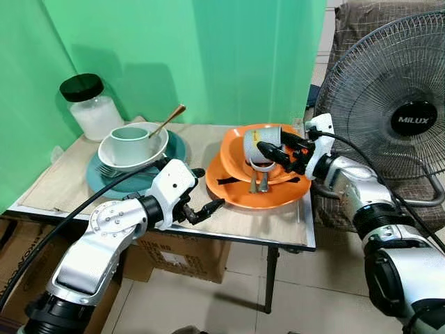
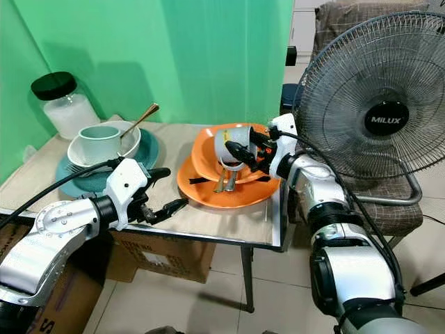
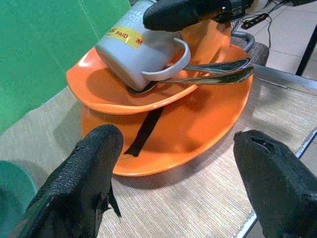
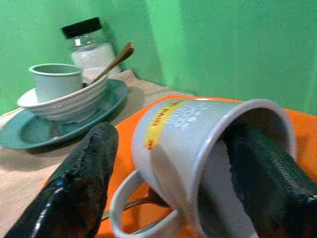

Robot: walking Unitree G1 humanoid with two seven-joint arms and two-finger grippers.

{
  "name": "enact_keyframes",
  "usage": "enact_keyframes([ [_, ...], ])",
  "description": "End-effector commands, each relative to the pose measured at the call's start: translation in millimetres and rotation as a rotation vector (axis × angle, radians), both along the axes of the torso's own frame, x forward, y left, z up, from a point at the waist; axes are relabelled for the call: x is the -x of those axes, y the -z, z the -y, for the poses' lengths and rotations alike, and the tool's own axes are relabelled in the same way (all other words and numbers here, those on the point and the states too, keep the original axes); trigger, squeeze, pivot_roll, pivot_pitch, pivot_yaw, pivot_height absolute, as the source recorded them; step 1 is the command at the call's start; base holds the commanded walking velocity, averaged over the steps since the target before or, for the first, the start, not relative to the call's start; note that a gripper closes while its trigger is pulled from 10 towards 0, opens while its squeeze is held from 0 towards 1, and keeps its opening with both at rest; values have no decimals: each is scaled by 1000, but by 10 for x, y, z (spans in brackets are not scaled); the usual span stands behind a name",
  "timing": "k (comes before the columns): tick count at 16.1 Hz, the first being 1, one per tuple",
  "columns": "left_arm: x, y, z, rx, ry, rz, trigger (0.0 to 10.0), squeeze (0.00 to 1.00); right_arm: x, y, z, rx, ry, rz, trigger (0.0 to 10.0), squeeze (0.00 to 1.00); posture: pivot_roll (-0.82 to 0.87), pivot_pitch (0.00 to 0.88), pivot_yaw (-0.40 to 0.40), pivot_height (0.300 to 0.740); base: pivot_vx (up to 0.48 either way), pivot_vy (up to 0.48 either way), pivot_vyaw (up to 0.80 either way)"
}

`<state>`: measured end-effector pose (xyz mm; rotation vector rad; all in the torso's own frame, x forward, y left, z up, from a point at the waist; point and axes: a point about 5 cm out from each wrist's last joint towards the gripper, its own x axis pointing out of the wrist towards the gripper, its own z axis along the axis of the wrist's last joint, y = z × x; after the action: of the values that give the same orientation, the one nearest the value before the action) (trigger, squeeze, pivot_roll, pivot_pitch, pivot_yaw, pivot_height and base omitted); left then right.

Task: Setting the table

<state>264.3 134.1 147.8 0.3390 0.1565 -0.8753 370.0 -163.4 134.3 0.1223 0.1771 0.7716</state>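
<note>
While the standing fan (image 1: 389, 118) looms at the right edge of the scene, the surface (image 1: 201, 142) is seen to carry two stacks of crockery on a woven mat. At the left a teal plate (image 1: 149, 177) is topped by a white bowl (image 1: 156, 147) in which a pale green cup (image 1: 130, 141) and a spoon (image 1: 167, 120) rest, with a black-lidded jar (image 1: 90, 106) behind. At the right an orange plate (image 1: 257, 195) bears an orange bowl (image 1: 236, 142), and in that bowl a grey mug (image 1: 259, 142) lies tilted on its side over two pieces of cutlery (image 3: 213, 72).

The mug is straddled at the rim by the open right pincer (image 1: 278, 152), one finger inside the mouth and one clear of the outer wall. The left pincer (image 1: 201, 207) is held wide open, empty, just before the orange plate's near edge.

The mug is judged rigid, light, glazed and therefore slippery; a chip is risked if it is knocked against the bowl. The wall near the rim, or the handle (image 3: 173, 62), is judged the soundest hold.
</note>
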Motion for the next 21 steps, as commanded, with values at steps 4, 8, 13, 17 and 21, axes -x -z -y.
enact_keyframes([
  [4,-13,6,10,-4,3,4,10000,0,1,-42,-19,-22,-60,-4,0,0,-50,0,115,740,0,0,0],
  [8,-29,4,14,-3,0,13,10000,0,12,-57,-17,-28,-101,-8,0,0,-50,0,113,740,0,0,0],
  [13,-36,5,5,-5,-6,18,10000,0,7,-50,-33,-7,-108,-17,0,0,-45,0,109,740,0,0,0],
  [17,-47,3,11,-9,-3,22,10000,0,5,-21,-37,14,-94,-32,0,0,-49,0,113,740,0,0,0],
  [21,-52,31,24,-18,-1,21,10000,0,1,5,-23,50,-74,-40,0,0,-54,0,113,740,0,0,0],
])
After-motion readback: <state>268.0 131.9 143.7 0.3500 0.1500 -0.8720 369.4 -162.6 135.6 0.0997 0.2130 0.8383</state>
